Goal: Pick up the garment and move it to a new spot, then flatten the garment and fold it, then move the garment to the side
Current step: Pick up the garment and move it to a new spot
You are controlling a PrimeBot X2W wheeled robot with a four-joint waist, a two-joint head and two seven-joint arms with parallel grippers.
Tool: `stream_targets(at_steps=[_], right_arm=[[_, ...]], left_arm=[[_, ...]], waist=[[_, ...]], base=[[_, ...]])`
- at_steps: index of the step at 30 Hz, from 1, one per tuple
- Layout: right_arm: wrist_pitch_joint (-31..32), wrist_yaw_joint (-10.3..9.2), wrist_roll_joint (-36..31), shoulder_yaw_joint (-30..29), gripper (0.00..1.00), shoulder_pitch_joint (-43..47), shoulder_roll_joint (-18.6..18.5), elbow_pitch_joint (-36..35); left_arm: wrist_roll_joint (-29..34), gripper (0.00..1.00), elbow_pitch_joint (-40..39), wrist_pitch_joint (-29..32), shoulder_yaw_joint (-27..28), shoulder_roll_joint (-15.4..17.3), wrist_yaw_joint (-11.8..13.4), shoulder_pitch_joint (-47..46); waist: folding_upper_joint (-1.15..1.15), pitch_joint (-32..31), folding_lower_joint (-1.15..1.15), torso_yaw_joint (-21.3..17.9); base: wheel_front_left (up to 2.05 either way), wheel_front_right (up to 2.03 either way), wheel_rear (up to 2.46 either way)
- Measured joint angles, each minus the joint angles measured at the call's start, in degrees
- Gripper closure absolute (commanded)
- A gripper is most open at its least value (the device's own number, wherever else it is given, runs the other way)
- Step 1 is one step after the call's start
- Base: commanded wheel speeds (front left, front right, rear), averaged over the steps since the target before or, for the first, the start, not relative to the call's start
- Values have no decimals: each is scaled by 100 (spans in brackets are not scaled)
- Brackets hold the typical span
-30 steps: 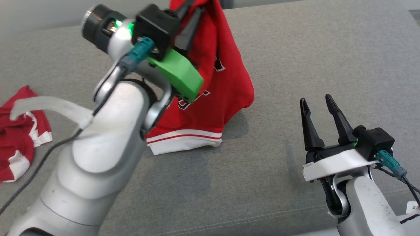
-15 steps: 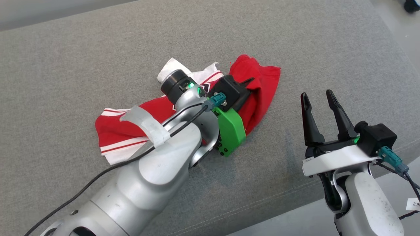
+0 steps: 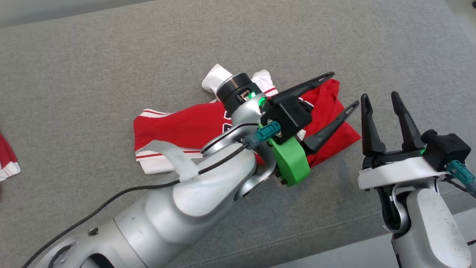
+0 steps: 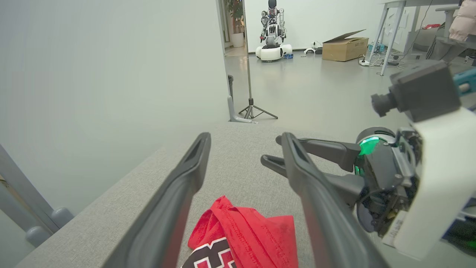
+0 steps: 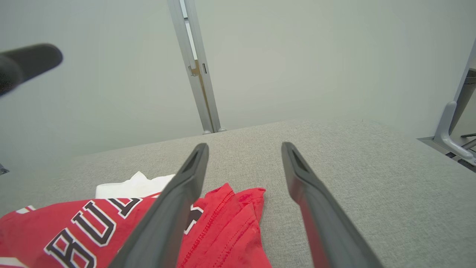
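There's the dark two-fingered right gripper, jaws wide apart above the grey fabric surface. A crumpled red jersey with black-and-white lettering lies lower left (white trim peeking out behind).

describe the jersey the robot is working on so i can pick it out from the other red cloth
On the wide grey upholstered surface, look near the middle, under the open left end effector. There lies a crumpled red jersey with black lettering and white-striped trim. The other red cloth sits apart at the head view's left edge, mostly cut off.
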Motion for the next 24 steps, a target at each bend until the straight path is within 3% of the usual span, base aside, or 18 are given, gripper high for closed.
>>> stream_targets(at_steps=[4, 14, 19, 24], right_arm=[[0, -1, -62, -94, 0, -1, -79, -91], [0, 0, -189, -130, 0, 134, -278, -231], [0, 0, -202, 19, 0, 144, -335, -211], [0, 0, -236, 135, 0, 198, -369, -130]], left_arm=[[-45, 0, -162, -136, 307, 267, 349, 96], [-493, 0, -1125, -504, 1763, 1540, 1450, 1154], [-606, 0, -1664, -554, 2609, 1892, 1724, 1785], [-478, 0, -2129, -561, 3501, 1950, 1748, 2499]], waist=[[0, -70, 0, 191], [0, -357, 0, 623], [0, -484, 0, 845], [0, -637, 0, 997]], base=[[0, 0, 0], [0, 0, 0], [0, 0, 0], [0, 0, 0]])
